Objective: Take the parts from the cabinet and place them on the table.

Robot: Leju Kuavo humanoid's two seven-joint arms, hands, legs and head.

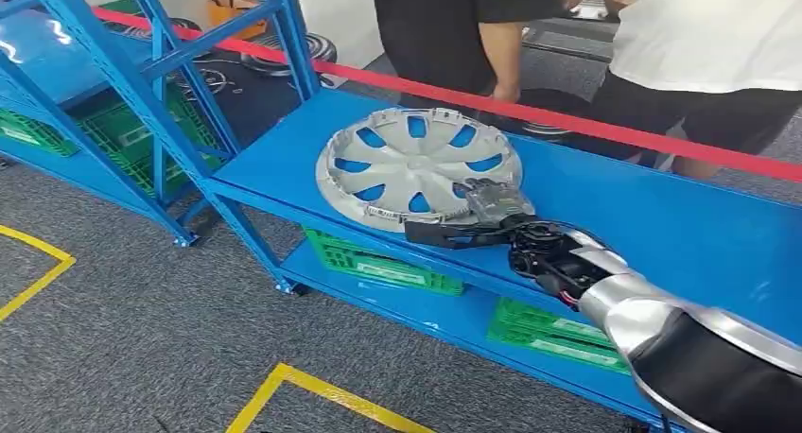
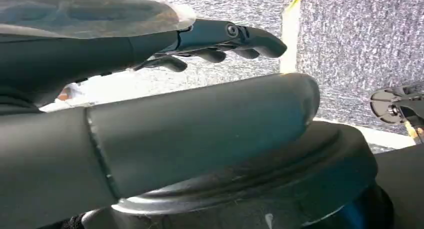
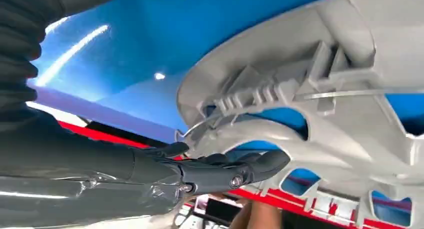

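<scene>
One part concerns me: my right hand (image 1: 473, 220) grips the near rim of the silver wheel cover (image 1: 416, 168), which lies on the blue shelf (image 1: 662, 225). My left hand (image 2: 225, 41) hangs released over the carpet. Holding only the rim, I judge the wide cover could tilt, slip free, or catch the shelf edge.

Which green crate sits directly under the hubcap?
The green crate on the lower shelf just below the hubcap; the other crates sit further right or on the left rack.
</scene>
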